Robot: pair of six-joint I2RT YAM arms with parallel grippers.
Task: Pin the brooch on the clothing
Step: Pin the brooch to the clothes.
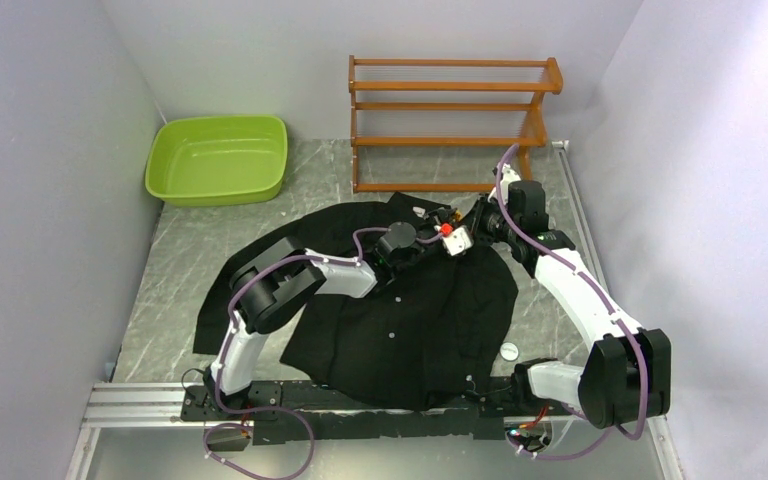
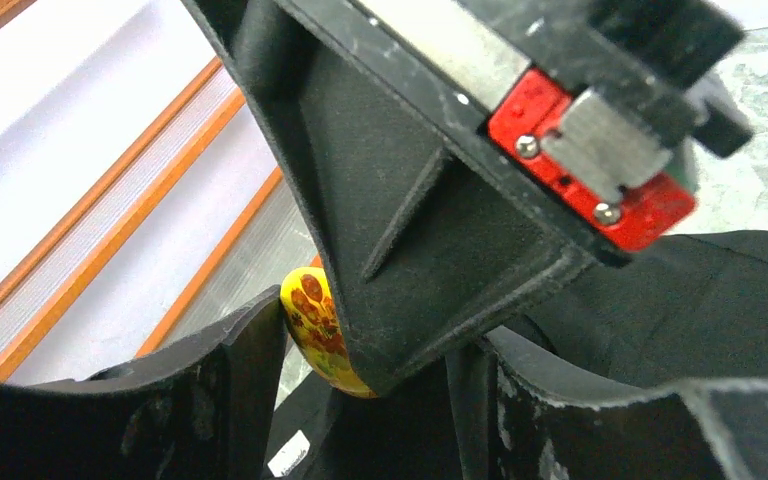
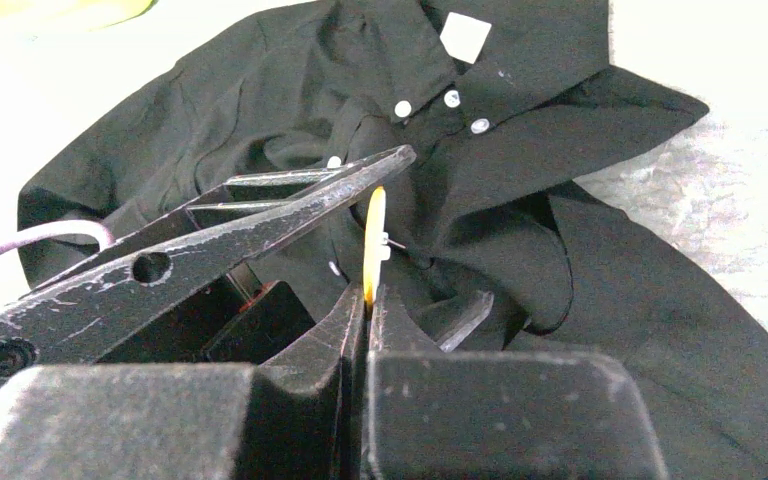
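One black shirt (image 1: 420, 330) lies spread on the grey surface (image 1: 160, 300), and one small white round thing (image 1: 509, 351) sits on the surface just beside the shirt's near right edge. Over the far part of the shirt the two arms meet. The right gripper (image 3: 367, 300) is clamped on the single orange brooch (image 3: 373, 230), holding it on edge above the cloth. The left gripper (image 2: 380, 335) has its jaws apart around the brooch and the right gripper's tip. Three white buttons (image 3: 451, 98) and one white label (image 3: 465, 37) show at the collar. Farther off stand one green basin (image 1: 218, 158) at the left and one wooden rack (image 1: 450, 120) at the right.
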